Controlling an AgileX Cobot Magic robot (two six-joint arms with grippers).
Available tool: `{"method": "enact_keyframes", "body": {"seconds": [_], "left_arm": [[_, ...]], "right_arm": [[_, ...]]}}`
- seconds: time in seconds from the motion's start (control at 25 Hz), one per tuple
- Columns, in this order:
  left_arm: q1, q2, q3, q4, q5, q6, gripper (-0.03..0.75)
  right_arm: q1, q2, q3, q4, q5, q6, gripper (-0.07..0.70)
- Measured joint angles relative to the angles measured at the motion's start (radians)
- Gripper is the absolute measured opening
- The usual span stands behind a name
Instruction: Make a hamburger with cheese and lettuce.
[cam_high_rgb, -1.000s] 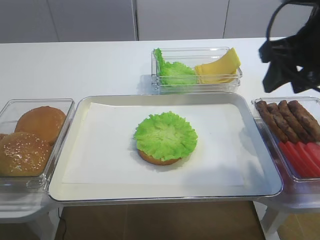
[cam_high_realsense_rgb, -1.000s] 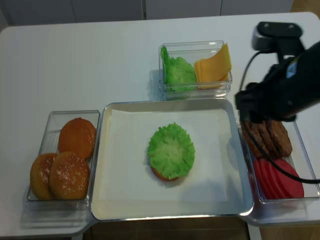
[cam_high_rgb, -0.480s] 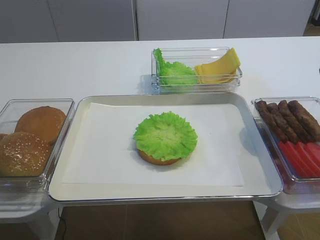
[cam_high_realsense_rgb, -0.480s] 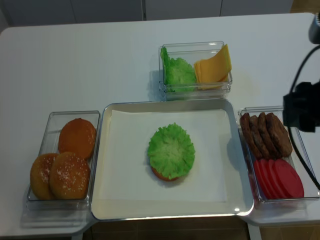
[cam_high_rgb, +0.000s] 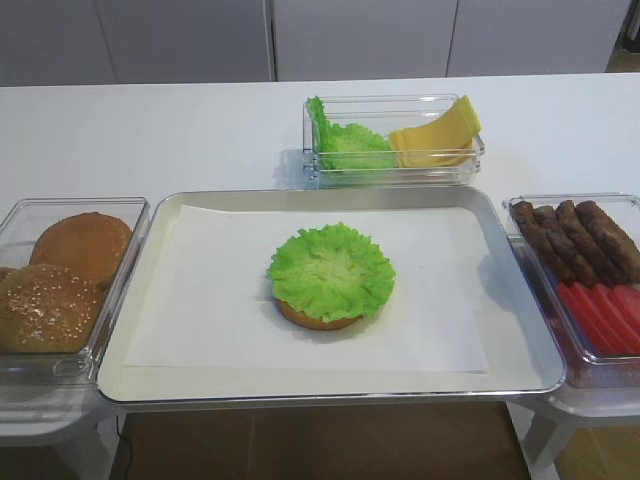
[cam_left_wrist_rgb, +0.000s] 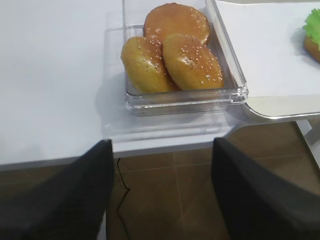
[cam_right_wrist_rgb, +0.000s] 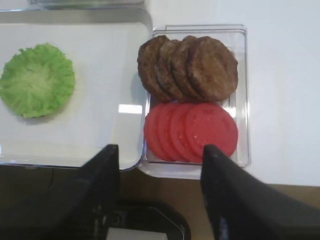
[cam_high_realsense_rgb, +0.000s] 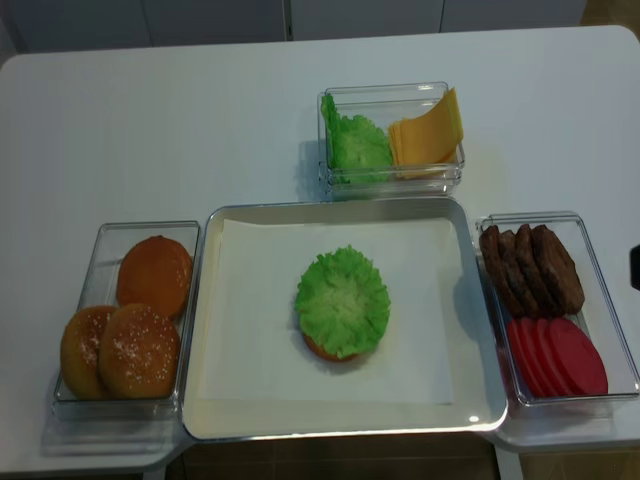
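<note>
So the lettuce (cam_high_rgb: 331, 271) sits on the bottom bun (cam_high_rgb: 318, 318) mid-tray (cam_high_rgb: 140, 290). Cheese (cam_high_rgb: 437, 137) is next, up in the far bin (cam_high_rgb: 478, 150), leaning on its right wall, forward-left of my right claw (cam_right_wrist_rgb: 159, 150). That arm's nearer. Both my claws, left (cam_left_wrist_rgb: 161, 150) too, hang spread and empty. The bun's mostly hidden under the leaf.

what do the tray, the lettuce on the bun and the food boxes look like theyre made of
Tray: brushed metal, probably steel, judging by its dull silver rim, lined with white paper.
Lettuce: likely a plastic replica; the color is uniformly bright and the frills look stiff.
Boxes: clear hard plastic, see-through glossy walls.
</note>
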Motion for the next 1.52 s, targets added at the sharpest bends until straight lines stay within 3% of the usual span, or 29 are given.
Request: {"method": "enact_keyframes", "body": {"seconds": [0.32,1.04,1.52], "left_arm": [[0.0,0.0,0.0,0.0,0.0,0.0,0.456],[0.0,0.0,0.0,0.0,0.0,0.0,0.456],[0.0,0.0,0.0,0.0,0.0,0.0,0.456]], "right_arm": [[0.0,-0.193,0.033,0.0,0.01,0.007,0.395],[0.0,-0.652,0.364,0.025,0.017,-0.025,0.394],[0.0,-0.75,0.495,0.024,-0.072,-0.051,0.373]]}}
